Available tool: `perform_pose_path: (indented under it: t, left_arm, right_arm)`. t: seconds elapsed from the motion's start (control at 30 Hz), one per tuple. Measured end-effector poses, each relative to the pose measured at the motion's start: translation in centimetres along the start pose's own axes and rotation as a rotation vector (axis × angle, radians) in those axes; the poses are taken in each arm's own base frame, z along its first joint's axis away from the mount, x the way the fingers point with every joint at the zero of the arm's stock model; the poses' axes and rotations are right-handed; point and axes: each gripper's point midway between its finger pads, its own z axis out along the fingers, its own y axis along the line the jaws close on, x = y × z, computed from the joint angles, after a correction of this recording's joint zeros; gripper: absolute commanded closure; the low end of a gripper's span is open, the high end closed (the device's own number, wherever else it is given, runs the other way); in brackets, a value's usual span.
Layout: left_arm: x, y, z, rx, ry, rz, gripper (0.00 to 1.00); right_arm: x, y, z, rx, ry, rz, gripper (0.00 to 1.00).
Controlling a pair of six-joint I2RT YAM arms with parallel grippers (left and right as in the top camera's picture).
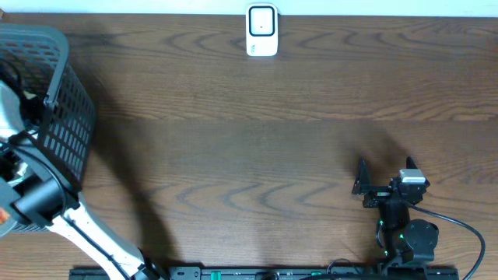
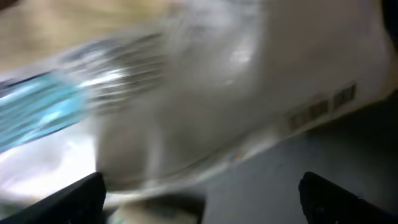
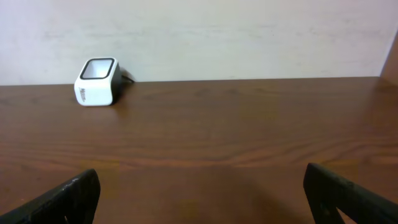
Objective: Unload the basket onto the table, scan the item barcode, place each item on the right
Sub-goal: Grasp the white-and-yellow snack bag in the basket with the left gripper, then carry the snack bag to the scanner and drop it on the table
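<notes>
**A:** Our brown wood-grain table (image 1: 257,148) has the dark mesh plastic basket (image 1: 70,117) at its left edge. Why does our left gripper (image 2: 202,186) reach in there?

**B:** The item lies inside. It's a pale plastic-wrapped packet (image 2: 205,93), blurred, just below our wide, empty jaws.

**A:** And our right gripper (image 3: 202,180)?

**B:** It's also spread wide and holds nothing. It sits on our near side, well apart from the small white box-shaped scanner (image 1: 262,29) at the far edge.

**A:** The packet's printed barcode (image 2: 320,107) faces our wrist camera. We reckon the grasp comes first.

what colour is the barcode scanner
The scanner is white with a black-rimmed window, clearest in the right wrist view.
</notes>
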Motion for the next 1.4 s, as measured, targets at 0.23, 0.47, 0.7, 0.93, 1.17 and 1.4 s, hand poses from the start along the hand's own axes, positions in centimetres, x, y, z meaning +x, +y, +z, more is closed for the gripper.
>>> perform_pose_path:
  t: [0.23,0.47,0.7,0.93,1.17,1.4]
  left_arm:
    - [-1.1,1.0,1.9,-0.141,-0.022,0.119,0.02]
    - [-2.5,2.2,2.1,-0.215,-0.065,0.161,0.3]
    - [-2.6,1.8,2.8,-0.202,-0.065,0.205,0.9]
    - [-2.0,1.9,2.4,-0.195,-0.047,0.174,0.93]
    - [-1.7,0.4,-1.7,-0.039,-0.106,-0.006,0.93]
    - [-4.8,1.3,-22.0,0.164,-0.591,-0.204,0.93]
  right_arm:
    - [0.0,0.0,0.0,0.0,0.0,0.0,0.01]
    - [0.0,0.0,0.0,0.0,0.0,0.0,0.01]
    - [0.0,0.0,0.0,0.0,0.0,0.0,0.01]
    - [0.0,0.0,0.0,0.0,0.0,0.0,0.01]
    - [0.0,0.0,0.0,0.0,0.0,0.0,0.01]
    - [0.0,0.0,0.0,0.0,0.0,0.0,0.01]
